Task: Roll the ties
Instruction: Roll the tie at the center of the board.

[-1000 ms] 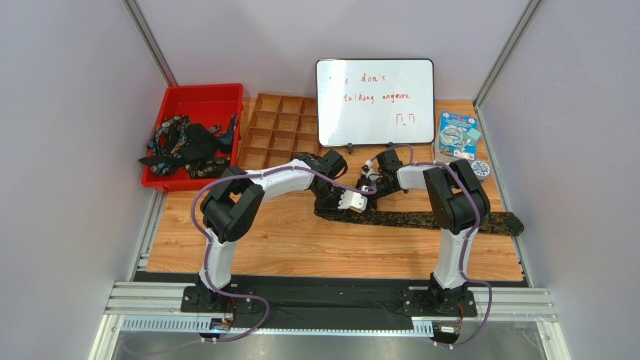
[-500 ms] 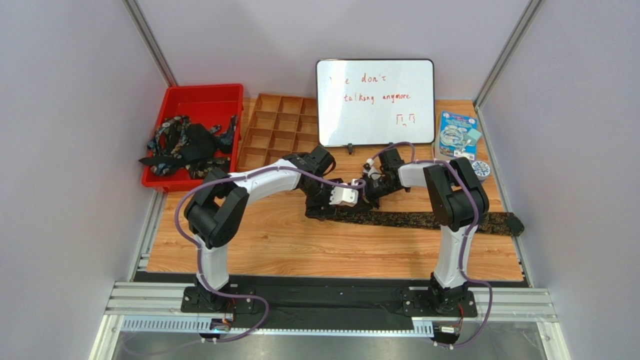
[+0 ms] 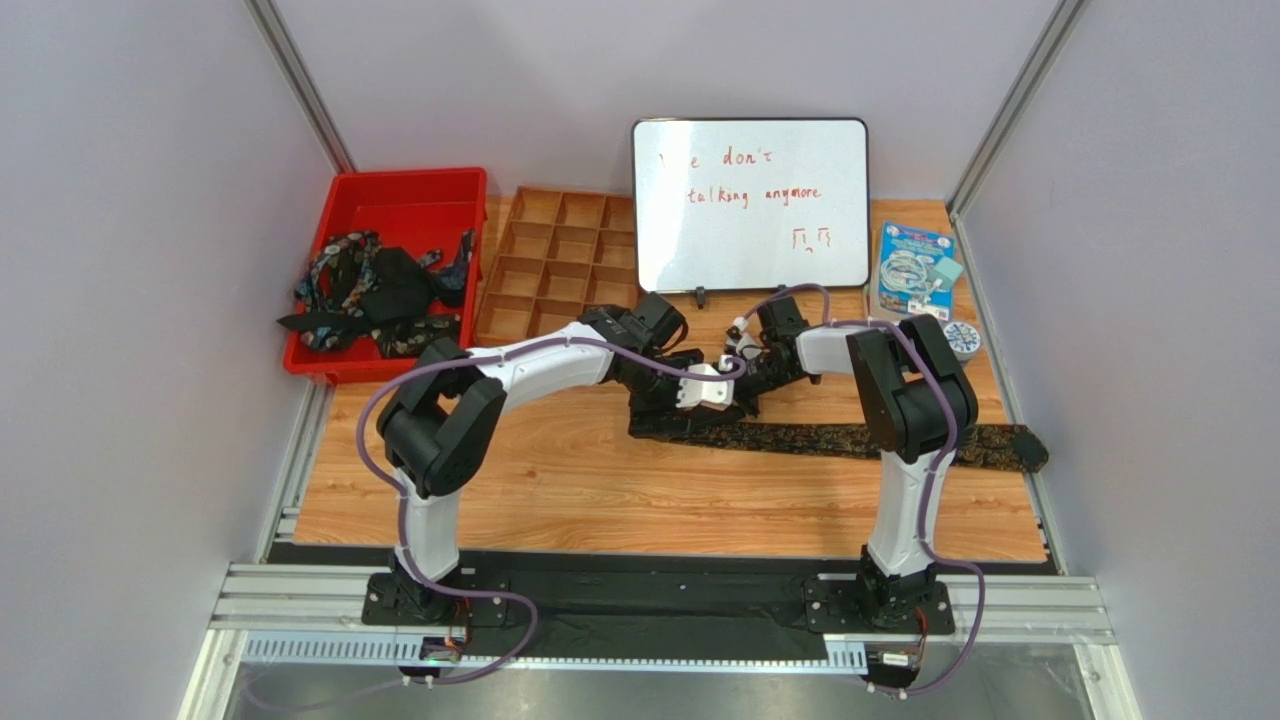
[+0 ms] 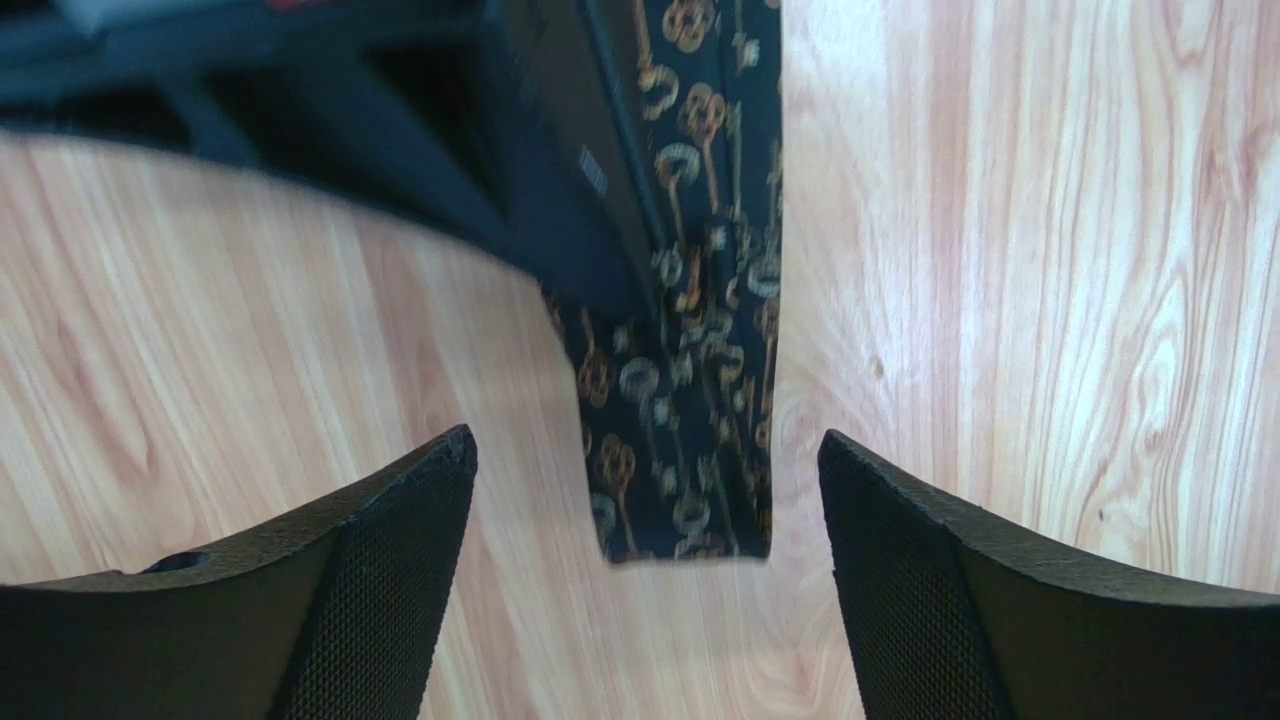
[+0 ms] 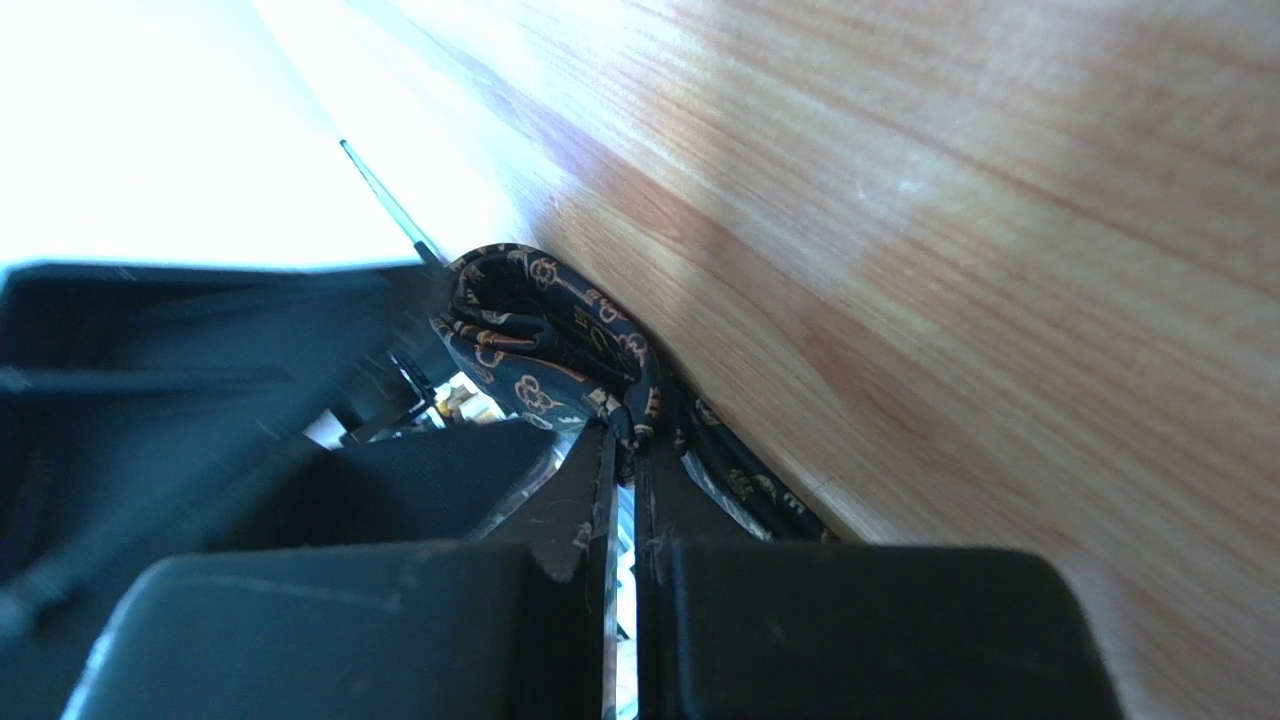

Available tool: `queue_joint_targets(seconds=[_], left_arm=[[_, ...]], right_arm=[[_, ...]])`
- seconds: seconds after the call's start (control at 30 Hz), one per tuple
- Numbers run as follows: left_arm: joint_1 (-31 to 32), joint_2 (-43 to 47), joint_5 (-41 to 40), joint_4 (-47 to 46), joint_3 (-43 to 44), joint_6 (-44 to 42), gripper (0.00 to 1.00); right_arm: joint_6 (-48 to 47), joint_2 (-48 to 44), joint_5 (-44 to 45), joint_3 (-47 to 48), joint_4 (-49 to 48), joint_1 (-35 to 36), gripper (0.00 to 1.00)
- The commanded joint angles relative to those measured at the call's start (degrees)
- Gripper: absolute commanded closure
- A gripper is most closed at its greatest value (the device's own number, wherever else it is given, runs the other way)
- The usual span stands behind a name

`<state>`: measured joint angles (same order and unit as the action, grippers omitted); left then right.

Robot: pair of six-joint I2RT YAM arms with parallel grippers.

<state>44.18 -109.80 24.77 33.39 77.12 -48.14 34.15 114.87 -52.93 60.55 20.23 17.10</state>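
A black tie (image 3: 872, 440) with a brown-gold key pattern lies stretched across the table, left to right. Its narrow end (image 4: 684, 503) lies flat on the wood between my left gripper's fingers. My left gripper (image 3: 661, 408) (image 4: 646, 450) is open, hovers over that end and holds nothing. My right gripper (image 3: 736, 378) (image 5: 628, 443) is shut on a fold of the tie (image 5: 541, 323) just above the table, close to the left gripper. More ties (image 3: 376, 285) lie tangled in a heap in the red bin.
The red bin (image 3: 406, 192) stands at the back left, beside a wooden compartment tray (image 3: 556, 278). A whiteboard (image 3: 751, 203) stands upright behind the grippers. A blue packet (image 3: 917, 270) and a small round item (image 3: 962, 341) lie at the back right.
My left arm's elbow swung left and its gripper shifted slightly away from me, over the tie's narrow end. My right gripper stayed shut on the fold and barely moved.
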Motion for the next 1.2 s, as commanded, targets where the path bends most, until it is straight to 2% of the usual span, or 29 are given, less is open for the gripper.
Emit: queue_joint_targets(seconds=[0.0,0.27,0.37,0.4,0.57,0.63,0.8,0.97,1.07,1.17], left_arm=[[2.6,-3.0,-0.2,-0.1,3.5,-0.6,0.15],[3.9,-5.1,-1.4,2.5,3.1,-2.6,0.28],[4.0,-5.1,-1.7,2.6,2.5,-2.5,0.39],[4.0,-5.1,-1.7,2.6,2.5,-2.4,0.47],[4.0,-4.6,-2.2,2.6,1.2,-3.4,0.62],[4.0,-4.3,-2.1,2.6,0.6,-4.0,0.64],[4.1,-3.7,-1.8,2.7,-0.7,-5.1,0.67],[4.0,-3.5,-1.7,2.8,-1.0,-5.5,0.71],[4.2,-3.3,-1.6,2.8,-1.1,-5.7,0.73],[4.2,-3.3,-1.5,2.9,-1.2,-5.9,0.73]], right_arm=[[3.6,-0.7,-0.1,-0.6,1.7,0.7,1.0],[6.7,-2.5,-2.1,-1.8,0.3,1.0,1.0],[7.5,-3.1,-3.1,-2.0,-0.2,1.2,1.0],[8.0,-3.2,-3.8,-2.0,-0.3,1.3,1.0],[8.3,-4.2,-4.2,-1.8,1.0,1.4,1.0],[7.0,-4.6,-3.4,-1.3,2.2,1.4,0.98],[4.3,-4.4,-0.5,0.7,5.7,1.4,0.82],[3.2,-4.0,0.8,1.6,6.8,1.4,0.78],[2.6,-4.0,1.5,2.4,7.3,1.3,0.7],[2.5,-3.7,1.8,3.0,6.9,1.3,0.71]])
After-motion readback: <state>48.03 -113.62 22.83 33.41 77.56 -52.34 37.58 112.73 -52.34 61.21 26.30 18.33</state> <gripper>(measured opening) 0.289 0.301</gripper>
